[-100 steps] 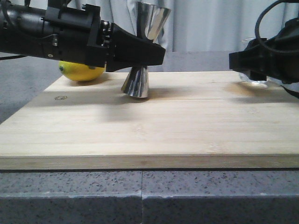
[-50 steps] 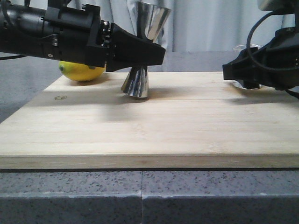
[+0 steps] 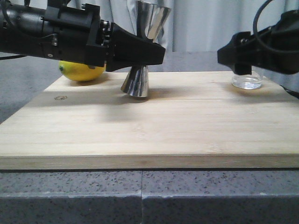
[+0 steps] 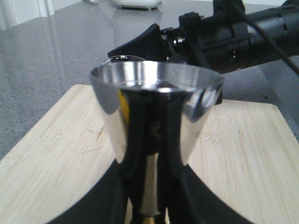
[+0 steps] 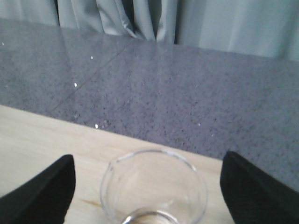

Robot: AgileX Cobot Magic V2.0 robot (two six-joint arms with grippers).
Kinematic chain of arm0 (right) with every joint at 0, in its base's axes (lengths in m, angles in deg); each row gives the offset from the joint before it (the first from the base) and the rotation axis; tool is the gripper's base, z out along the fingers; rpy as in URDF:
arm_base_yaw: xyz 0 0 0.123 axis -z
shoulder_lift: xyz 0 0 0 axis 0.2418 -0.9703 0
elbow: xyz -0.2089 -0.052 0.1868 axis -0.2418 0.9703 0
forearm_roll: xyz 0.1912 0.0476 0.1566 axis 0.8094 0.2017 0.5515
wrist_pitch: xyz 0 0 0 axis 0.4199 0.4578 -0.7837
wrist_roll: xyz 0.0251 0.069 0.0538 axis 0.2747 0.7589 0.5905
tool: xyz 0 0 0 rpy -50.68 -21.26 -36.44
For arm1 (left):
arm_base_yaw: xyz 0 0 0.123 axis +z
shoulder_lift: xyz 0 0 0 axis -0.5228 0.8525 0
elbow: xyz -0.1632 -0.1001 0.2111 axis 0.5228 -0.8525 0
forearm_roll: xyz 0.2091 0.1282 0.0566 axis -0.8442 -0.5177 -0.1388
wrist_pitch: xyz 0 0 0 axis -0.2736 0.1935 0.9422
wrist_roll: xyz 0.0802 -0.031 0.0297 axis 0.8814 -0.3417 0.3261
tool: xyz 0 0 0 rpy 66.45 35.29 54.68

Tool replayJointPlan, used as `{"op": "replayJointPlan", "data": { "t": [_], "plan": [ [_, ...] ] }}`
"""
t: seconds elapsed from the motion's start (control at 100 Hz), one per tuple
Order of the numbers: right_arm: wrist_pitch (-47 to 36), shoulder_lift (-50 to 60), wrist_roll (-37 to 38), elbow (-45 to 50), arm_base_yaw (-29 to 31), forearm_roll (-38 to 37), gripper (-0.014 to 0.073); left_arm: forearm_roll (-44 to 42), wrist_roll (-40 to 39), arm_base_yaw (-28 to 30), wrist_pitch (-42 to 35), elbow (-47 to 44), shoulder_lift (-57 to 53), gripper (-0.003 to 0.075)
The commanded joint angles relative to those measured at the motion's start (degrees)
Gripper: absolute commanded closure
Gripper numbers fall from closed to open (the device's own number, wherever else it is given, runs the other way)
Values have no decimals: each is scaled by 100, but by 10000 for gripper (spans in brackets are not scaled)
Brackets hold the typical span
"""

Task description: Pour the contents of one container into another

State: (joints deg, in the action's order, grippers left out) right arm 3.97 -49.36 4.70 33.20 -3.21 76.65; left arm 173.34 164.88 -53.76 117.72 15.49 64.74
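left gripper clamps the tilted jigger, right gripper spread around the beaker (unheld), a crooked squeeze could topple it.

board middle: open | left: jigger, lemon | right: beaker

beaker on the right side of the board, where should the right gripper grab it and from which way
Grip the beaker across its round side wall, below the rim, coming in level from the right edge of the board. It stands upright on the board, so a side pinch keeps it level. The right gripper is open, a finger on each side; keep the fingers off the pouring lip so it can still tip toward the jigger.
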Motion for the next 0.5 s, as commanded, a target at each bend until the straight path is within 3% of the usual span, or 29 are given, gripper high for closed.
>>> {"op": "replayJointPlan", "data": {
  "t": [0.0,0.49],
  "plan": [
    [-473,448,-15,-133,34,-84,16,480,-20,-51,657,159,-240,722],
    [-398,915,-73,-133,34,-232,18,480,85,-51,657,443,-240,722]
  ]
}}
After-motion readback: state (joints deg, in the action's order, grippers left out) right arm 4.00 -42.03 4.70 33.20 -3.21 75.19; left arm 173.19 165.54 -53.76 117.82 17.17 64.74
